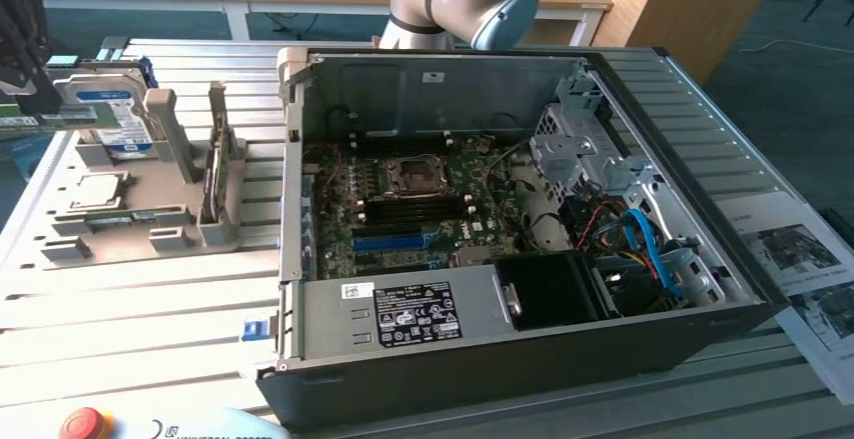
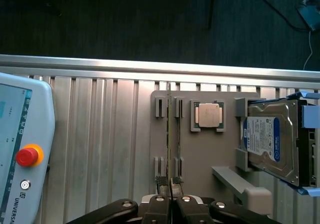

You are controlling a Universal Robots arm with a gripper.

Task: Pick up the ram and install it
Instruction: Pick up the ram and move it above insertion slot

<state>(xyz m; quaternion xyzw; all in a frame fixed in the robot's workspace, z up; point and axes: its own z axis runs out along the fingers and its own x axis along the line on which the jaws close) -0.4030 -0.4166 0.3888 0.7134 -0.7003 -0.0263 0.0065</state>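
The long, thin green circuit-board ram [image 1: 67, 114] is hanging at the exterior view's upper left, clenched in the black two-finger gripper [image 2: 170, 186] above the grey plastic parts holder [image 1: 134, 229], so the pick looks finished, and installing is calling for square alignment over the black motherboard slots [image 1: 394, 214] at frame centre.

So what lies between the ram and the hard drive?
The processor chip, in its recess on the grey holder, lies between the ram and the hard drive; the wrist view shows this.

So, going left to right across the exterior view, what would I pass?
Dark robot hand holding the thin green ram stick → boxy silver hard drive with blue label → open black computer case → printed paper sheets.
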